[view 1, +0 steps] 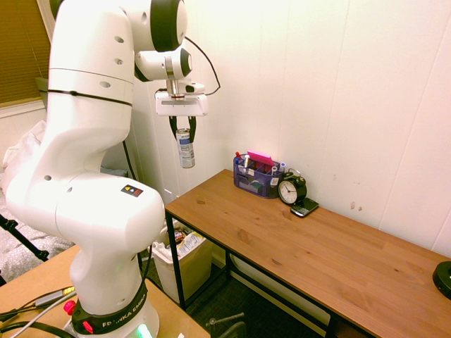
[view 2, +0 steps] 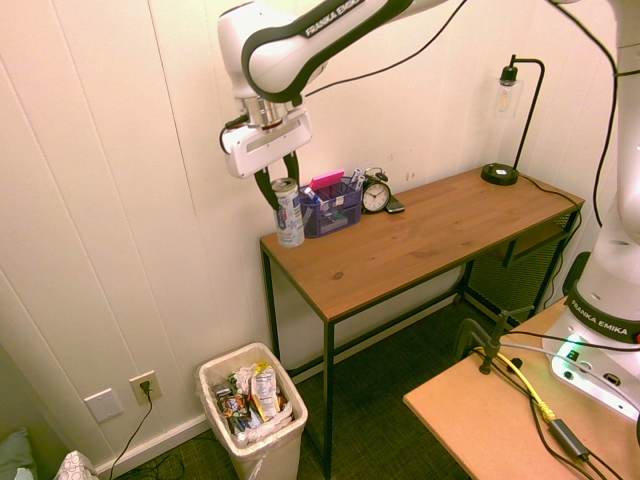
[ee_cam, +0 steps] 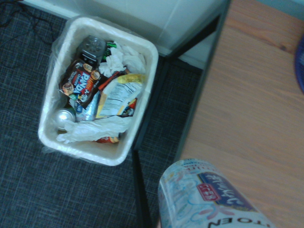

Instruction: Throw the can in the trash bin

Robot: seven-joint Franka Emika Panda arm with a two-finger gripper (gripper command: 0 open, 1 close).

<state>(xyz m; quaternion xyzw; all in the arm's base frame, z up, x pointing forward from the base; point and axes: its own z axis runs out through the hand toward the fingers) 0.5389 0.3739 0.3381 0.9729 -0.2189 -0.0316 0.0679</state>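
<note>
My gripper (view 1: 182, 132) (view 2: 279, 187) is shut on the top of the can (view 1: 185, 148) (view 2: 289, 214), a slim white-grey cylinder with bluish print that hangs upright in the air. It sits high over the wooden table's end edge (view 2: 300, 285), well above the floor. The trash bin (view 2: 251, 415) (view 1: 184, 263) (ee_cam: 150, 52), cream-white with a clear liner and full of wrappers, stands on the floor beyond that table end, lower and off to the side of the can. In the wrist view the can (ee_cam: 209, 197) fills the bottom while the bin lies further out.
A blue-purple organiser box (view 2: 332, 206) (view 1: 256, 174) and a black alarm clock (view 2: 376, 194) (view 1: 291, 189) stand at the wall edge of the table. A black desk lamp (view 2: 512, 120) occupies the far end. The white wall is close behind the gripper.
</note>
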